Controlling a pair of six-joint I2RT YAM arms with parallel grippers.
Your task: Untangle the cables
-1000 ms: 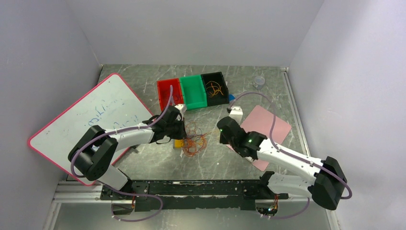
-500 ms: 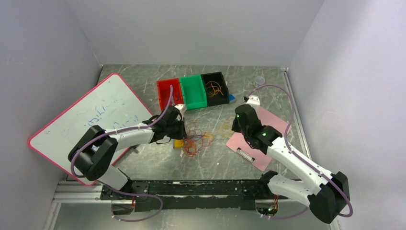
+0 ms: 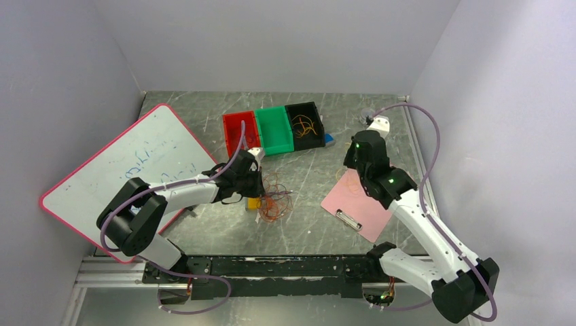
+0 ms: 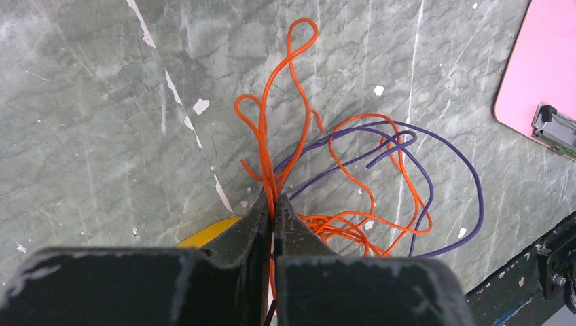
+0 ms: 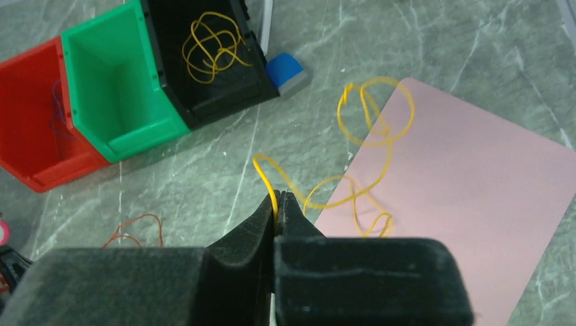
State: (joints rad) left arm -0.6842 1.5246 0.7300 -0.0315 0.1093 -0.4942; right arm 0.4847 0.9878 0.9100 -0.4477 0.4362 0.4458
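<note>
Pinching a yellow wire [image 5: 269, 182] over the pink clipboard [image 5: 469, 204], the right gripper [image 5: 277, 204] is clenched, while the left gripper [image 4: 274, 200] is clamped on orange strands of the cables [image 3: 275, 198], tangled with purple ones on the table [image 3: 306, 231].

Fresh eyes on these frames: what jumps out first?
The orange-and-purple tangle of cables in the middle of the table, with the left gripper, jaws shut, pinching its orange strands. To the right, the right gripper holds one yellow cable over the pink clipboard. A black bin beyond already holds yellow wire.
</note>
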